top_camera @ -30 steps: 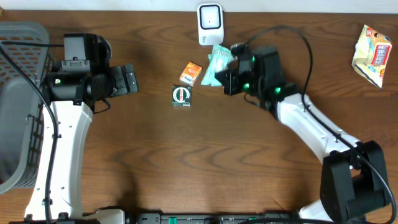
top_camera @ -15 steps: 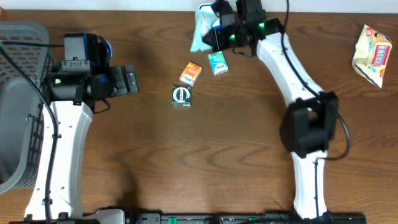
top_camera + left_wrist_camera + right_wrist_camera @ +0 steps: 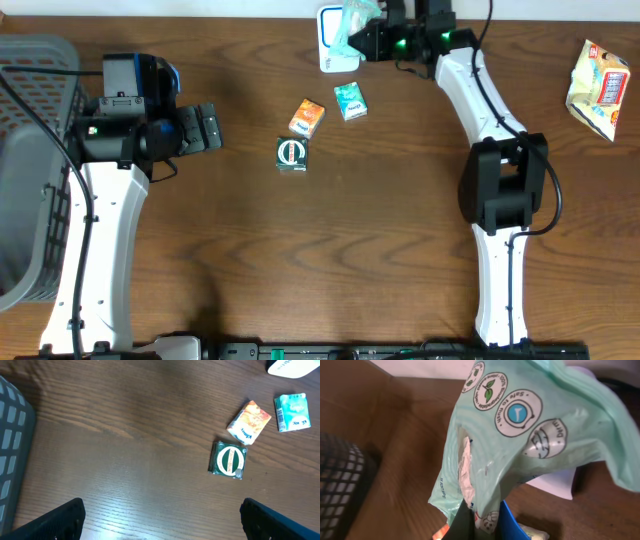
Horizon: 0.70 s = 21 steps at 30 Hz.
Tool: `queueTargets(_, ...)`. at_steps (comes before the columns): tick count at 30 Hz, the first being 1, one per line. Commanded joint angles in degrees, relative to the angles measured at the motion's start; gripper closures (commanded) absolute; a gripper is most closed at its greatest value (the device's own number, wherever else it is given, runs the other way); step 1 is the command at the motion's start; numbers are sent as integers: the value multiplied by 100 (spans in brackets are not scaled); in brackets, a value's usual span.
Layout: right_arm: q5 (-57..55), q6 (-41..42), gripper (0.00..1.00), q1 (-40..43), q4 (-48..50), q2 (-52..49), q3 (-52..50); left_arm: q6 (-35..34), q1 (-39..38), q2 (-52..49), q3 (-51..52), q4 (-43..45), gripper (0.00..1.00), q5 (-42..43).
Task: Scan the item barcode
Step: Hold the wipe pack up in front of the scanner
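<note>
r claw point(image 3: 368, 38) clamps green pouch point(image 3: 352, 18) over white scanner point(image 3: 328, 52); l claw point(image 3: 208, 128) spread wide.

The pouch point(image 3: 545, 435) is mint green with round white badges, the bench point(image 3: 125, 460) brown wood-grain, the carton point(image 3: 249, 421) orange, the box point(image 3: 228, 459) seemingly dark green.

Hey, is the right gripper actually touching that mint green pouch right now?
Touching. The right wrist view shows the mint green pouch pinched at its lower edge in the right gripper.
</note>
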State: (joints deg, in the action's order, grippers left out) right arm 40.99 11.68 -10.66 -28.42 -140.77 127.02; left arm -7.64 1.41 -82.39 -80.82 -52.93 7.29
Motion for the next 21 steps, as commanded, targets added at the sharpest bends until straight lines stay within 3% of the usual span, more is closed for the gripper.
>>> queueTargets(1,612,201,99,-74,28,-116,175,13,17,2,-9,-20,2,-50)
queueTargets(21,494,334,99,293,-170,-345,603,13,17,2,-9,-20,3,-50)
